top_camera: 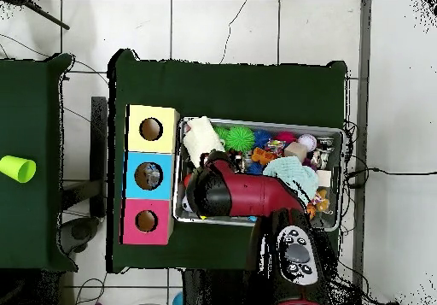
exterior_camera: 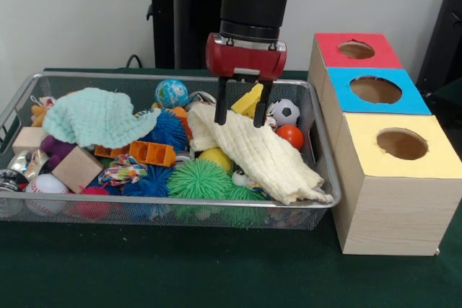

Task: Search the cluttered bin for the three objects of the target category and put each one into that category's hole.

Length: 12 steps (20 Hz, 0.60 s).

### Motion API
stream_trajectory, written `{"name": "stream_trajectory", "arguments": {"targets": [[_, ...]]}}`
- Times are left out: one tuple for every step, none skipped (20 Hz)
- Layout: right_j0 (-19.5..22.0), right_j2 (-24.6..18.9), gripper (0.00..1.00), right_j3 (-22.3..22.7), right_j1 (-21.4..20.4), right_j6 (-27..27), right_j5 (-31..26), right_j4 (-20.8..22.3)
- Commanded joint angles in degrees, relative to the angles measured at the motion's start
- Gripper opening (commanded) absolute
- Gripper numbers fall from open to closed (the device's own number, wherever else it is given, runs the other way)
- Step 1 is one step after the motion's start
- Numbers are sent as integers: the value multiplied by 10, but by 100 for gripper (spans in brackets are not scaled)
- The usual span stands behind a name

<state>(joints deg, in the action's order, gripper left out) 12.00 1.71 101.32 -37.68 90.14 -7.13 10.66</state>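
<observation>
Search step, nothing picked. Red-and-black hand (exterior_camera: 243,113) poised over silver wire-mesh bin (exterior_camera: 321,171), prongs parted, empty, straddling cream waffle cloth (exterior_camera: 253,153) beside yellow plastic block (exterior_camera: 249,100) (target category unclear). Next: descend, close, carry to coloured-top wooden hole boxes (exterior_camera: 393,200).

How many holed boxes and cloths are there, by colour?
Red box: 1
Blue box: 1
Yellow box: 1
Mint cloth: 1
Cream cloth: 1
Total: 5
</observation>
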Motion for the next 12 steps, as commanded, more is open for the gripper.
{"name": "stream_trajectory", "arguments": {"targets": [[-7, -2, 100, 39, 41, 121, 51, -2], [-9, 2, 100, 41, 43, 123, 57, -3], [-12, 5, 100, 44, 45, 124, 61, -4], [-15, 8, 100, 45, 47, 125, 64, -6], [-17, 10, 100, 45, 49, 126, 66, -8], [-21, 12, 100, 44, 52, 127, 70, -10], [-25, 16, 100, 43, 57, 128, 76, -12], [-30, 22, 100, 42, 63, 131, 86, -14], [-33, 24, 100, 42, 71, 135, 97, -16], [-36, 28, 100, 40, 79, 136, 108, -17], [-41, 32, 100, 40, 91, 137, 123, -16], [-43, 35, 100, 39, 99, 136, 134, -16]]}}
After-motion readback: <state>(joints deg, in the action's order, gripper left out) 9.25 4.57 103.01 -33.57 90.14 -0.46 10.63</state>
